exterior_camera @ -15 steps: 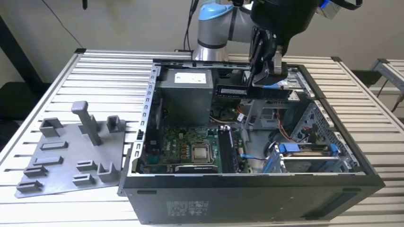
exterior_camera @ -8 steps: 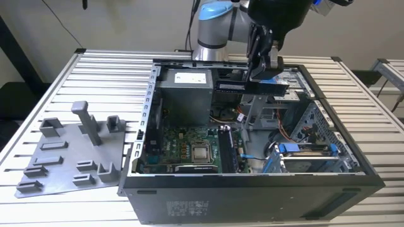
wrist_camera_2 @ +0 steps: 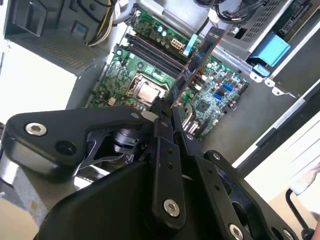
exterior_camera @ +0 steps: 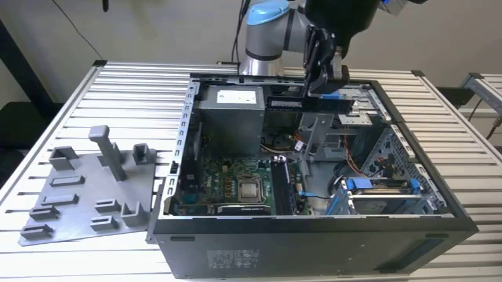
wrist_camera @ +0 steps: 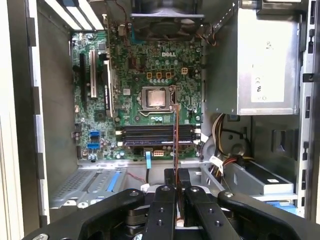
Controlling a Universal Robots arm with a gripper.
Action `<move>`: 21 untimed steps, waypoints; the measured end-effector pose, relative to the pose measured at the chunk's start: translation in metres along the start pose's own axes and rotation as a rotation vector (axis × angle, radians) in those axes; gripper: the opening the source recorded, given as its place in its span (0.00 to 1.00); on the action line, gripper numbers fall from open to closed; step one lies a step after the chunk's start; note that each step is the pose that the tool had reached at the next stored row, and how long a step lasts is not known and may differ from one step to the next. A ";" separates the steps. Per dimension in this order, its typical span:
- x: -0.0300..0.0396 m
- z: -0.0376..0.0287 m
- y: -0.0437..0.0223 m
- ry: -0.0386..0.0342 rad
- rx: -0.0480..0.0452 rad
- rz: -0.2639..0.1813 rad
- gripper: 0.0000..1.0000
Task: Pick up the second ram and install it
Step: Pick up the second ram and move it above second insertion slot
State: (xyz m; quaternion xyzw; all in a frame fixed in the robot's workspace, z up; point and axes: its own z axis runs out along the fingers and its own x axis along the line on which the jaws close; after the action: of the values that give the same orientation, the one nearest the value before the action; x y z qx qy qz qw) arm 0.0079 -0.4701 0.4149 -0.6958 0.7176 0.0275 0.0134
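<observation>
The second ram [wrist_camera_2: 196, 64] has its near end hidden inside the gripper [wrist_camera_2: 165, 114] pinching it. The arm [exterior_camera: 271, 26] is cut off at the exterior view's top, but the gripper's tip is in plain sight.

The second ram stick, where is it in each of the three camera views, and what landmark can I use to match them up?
Exterior view: the second ram sits level above the computer case, held in the gripper.
Second wrist view: the ram slants away from the gripper, clamped at one end.
First wrist view: edge-on, a thin line from the gripper across the memory slots.
Shared landmark: the CPU socket.
</observation>
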 end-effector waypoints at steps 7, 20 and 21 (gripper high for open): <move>-0.0139 0.0024 0.0004 -0.0015 -0.0011 -0.018 0.14; -0.0305 0.0036 0.0009 -0.0023 -0.0011 -0.018 0.14; -0.0305 0.0036 0.0009 -0.0024 -0.0010 -0.018 0.14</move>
State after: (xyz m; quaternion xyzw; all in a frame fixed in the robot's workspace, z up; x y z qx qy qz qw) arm 0.0079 -0.4394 0.4131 -0.7022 0.7112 0.0285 0.0141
